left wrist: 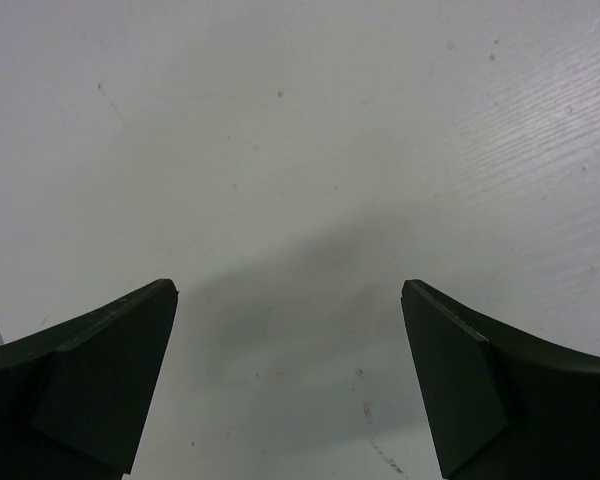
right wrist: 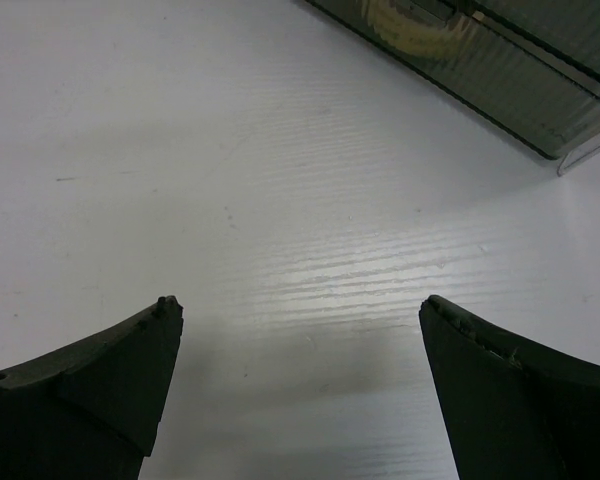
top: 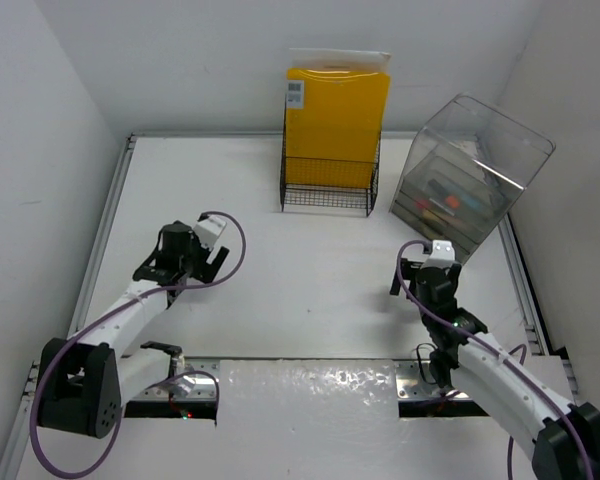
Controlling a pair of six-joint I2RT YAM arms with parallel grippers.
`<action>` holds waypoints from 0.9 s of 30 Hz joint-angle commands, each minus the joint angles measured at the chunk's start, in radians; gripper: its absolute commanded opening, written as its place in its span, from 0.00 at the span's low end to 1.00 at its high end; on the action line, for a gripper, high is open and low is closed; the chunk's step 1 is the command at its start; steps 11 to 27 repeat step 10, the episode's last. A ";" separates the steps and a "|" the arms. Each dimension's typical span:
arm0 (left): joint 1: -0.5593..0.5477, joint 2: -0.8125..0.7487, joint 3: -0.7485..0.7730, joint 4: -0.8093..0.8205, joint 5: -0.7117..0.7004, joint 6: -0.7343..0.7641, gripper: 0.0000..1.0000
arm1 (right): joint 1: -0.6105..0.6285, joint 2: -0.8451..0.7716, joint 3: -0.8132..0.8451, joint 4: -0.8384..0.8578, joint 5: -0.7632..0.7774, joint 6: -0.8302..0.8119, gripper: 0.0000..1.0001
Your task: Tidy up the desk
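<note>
Two open grippers hover over the matte white counter.
Left gripper at 9 o'clock and right gripper at 4 o'clock both gape, holding nothing. The counter spans the view; it looks stiff, fixed and smooth, offering no hold. Only the top view shows the wire rack at 12 o'clock; the right wrist view shows the drawer box close up.

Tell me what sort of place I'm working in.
Probably a walled robot test cell staged as an office: a white railed desk, a wire rack holding yellow folders, and a clear drawer box at the back right.
</note>
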 commanded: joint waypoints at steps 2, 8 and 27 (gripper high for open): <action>0.006 -0.003 0.005 0.100 0.022 -0.028 0.93 | -0.002 0.016 -0.008 0.085 0.042 0.015 0.99; 0.006 0.004 0.009 0.106 0.006 -0.040 0.92 | 0.000 0.037 -0.009 0.100 0.037 -0.005 0.99; 0.006 0.004 0.009 0.104 0.010 -0.045 0.91 | 0.000 0.031 -0.017 0.115 0.050 -0.017 0.99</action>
